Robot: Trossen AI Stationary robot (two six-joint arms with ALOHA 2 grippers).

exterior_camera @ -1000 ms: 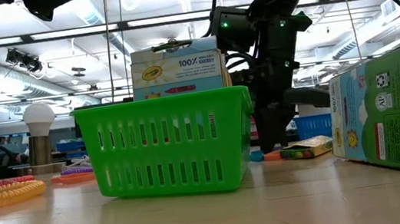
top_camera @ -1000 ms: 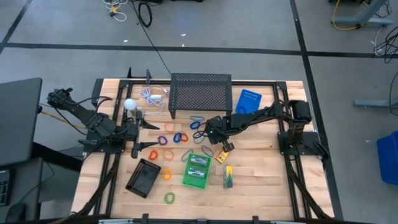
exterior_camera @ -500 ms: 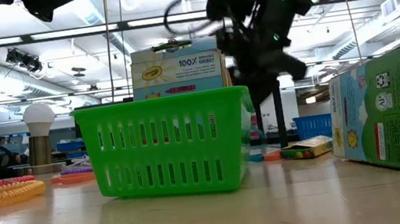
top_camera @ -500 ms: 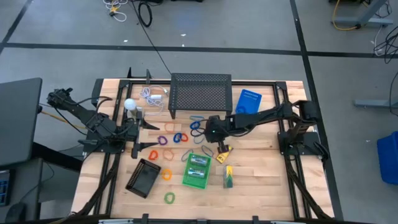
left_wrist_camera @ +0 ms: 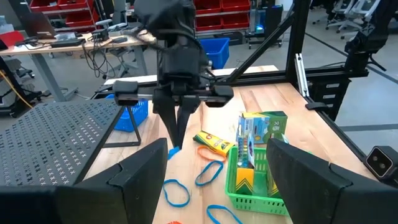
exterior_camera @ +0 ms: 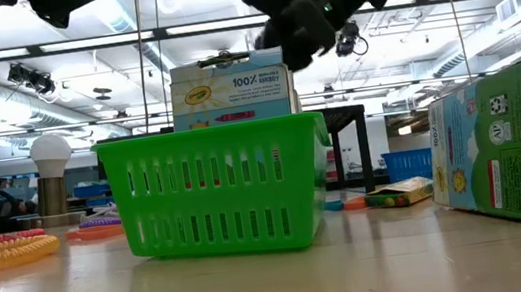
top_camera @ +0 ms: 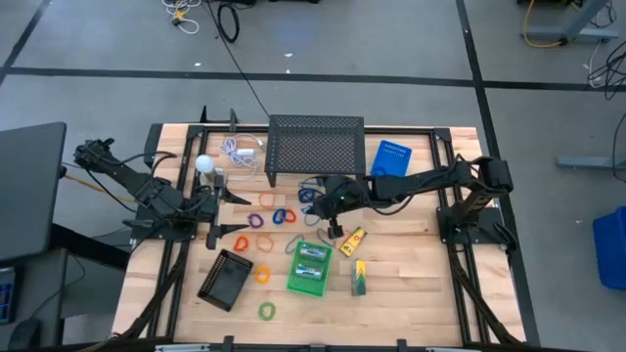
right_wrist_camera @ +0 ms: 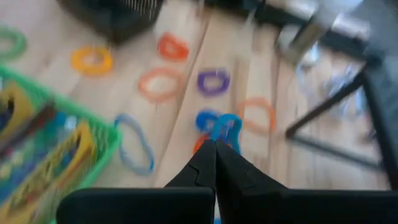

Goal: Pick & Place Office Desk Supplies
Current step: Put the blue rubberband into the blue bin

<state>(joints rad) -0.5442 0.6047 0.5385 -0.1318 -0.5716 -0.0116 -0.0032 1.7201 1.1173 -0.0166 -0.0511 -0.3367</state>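
Right hand (top_camera: 331, 227) closed, raised beside green basket (top_camera: 310, 269).

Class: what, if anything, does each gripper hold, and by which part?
The right gripper, jaws shut, seems to pinch a small thin blue loop by its rim. The left gripper, jaws open, holds nothing.

Bright, even light from ceiling strips (exterior_camera: 177, 46) leaves only soft shadows on the desk (top_camera: 411, 293), while the right wrist view is motion-blurred throughout and the right gripper (exterior_camera: 299, 20) smears in the low view.
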